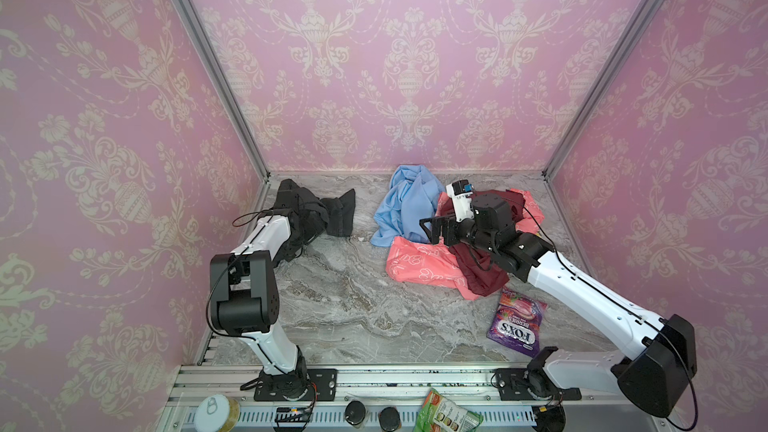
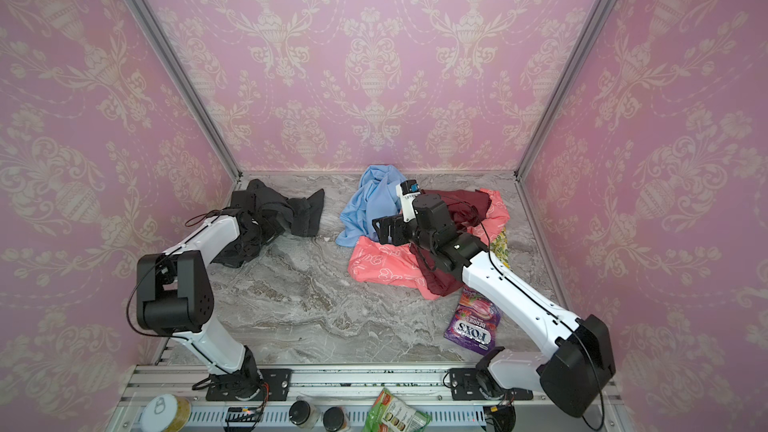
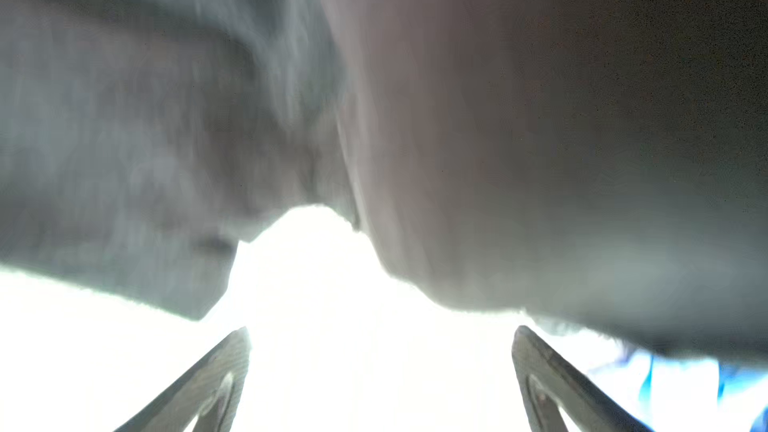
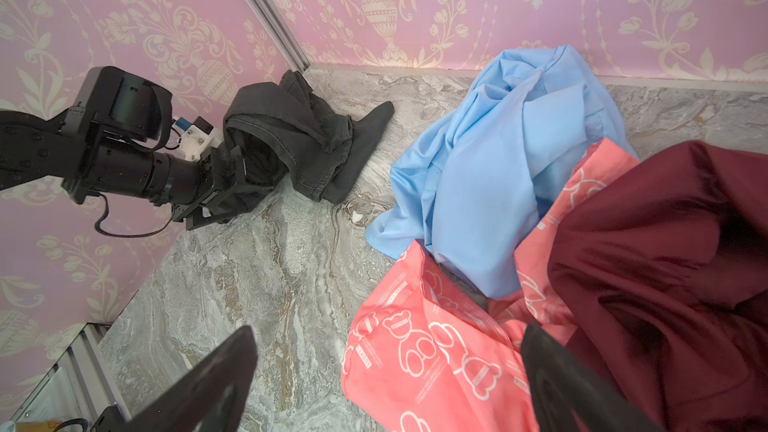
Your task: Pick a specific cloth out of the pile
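Observation:
The cloth (image 1: pixel 338 214), dark charcoal-grey, lies crumpled at the back left of the marble table, apart from the pile; it also shows in a top view (image 2: pixel 307 214). My left gripper (image 4: pixel 241 170) sits low against its near fold. In the left wrist view this gripper (image 3: pixel 382 330) is open, nothing between its fingers, the blurred cloth (image 3: pixel 540 160) just beyond the tips. The pile holds a light blue cloth (image 1: pixel 405 209), a coral-pink printed one (image 1: pixel 415 263), a maroon one (image 1: pixel 478 276) and a yellow floral bit (image 2: pixel 500 247). My right gripper (image 1: pixel 432 230) hovers open over the coral cloth (image 4: pixel 415 367).
A purple Fox's candy bag (image 1: pixel 515 322) lies on the table near the right arm. On the front rail stand a tin (image 1: pixel 216 413), two dark-lidded jars (image 1: pixel 355 411) and a green packet (image 1: pixel 449 411). Pink papered walls close in the left, back and right.

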Controlling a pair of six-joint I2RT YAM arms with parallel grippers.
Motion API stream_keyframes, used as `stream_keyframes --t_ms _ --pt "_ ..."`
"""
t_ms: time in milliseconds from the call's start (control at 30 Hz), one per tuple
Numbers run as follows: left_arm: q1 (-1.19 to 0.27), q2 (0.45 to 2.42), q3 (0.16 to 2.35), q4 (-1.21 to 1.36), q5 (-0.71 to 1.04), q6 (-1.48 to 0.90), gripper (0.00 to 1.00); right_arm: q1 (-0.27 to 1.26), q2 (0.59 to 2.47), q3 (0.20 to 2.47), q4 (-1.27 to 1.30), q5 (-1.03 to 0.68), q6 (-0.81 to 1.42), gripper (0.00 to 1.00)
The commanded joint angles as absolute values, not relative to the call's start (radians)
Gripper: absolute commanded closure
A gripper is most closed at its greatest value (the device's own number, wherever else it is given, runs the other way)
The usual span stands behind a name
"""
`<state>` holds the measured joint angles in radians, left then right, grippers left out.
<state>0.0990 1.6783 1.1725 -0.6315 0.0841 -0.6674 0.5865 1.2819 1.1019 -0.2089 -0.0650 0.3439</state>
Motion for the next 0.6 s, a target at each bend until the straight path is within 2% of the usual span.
stream_keyframes --t_ms 0,267,367,467,567 --pt "0.048 1.584 1.149 -0.742 0.088 -0.57 0.01 0.579 1.257 1.106 -0.236 -0.087 0.368 0.0" --pt "-0.013 1.396 1.044 -0.74 0.178 -0.502 0.02 0.571 1.256 1.082 -0.228 -0.1 0.375 0.0" --pt "-0.035 1.289 1.0 -0.643 0.218 -0.511 0.08 0.569 1.259 1.076 -0.215 -0.107 0.38 0.0" --pt "-0.105 1.269 1.031 -0.614 0.142 -0.481 0.11 0.569 1.259 1.072 -0.2 -0.112 0.383 0.0" --pt "-0.219 1.328 1.089 -0.614 0.038 -0.424 0.12 0.568 1.259 1.072 -0.195 -0.105 0.382 0.0"
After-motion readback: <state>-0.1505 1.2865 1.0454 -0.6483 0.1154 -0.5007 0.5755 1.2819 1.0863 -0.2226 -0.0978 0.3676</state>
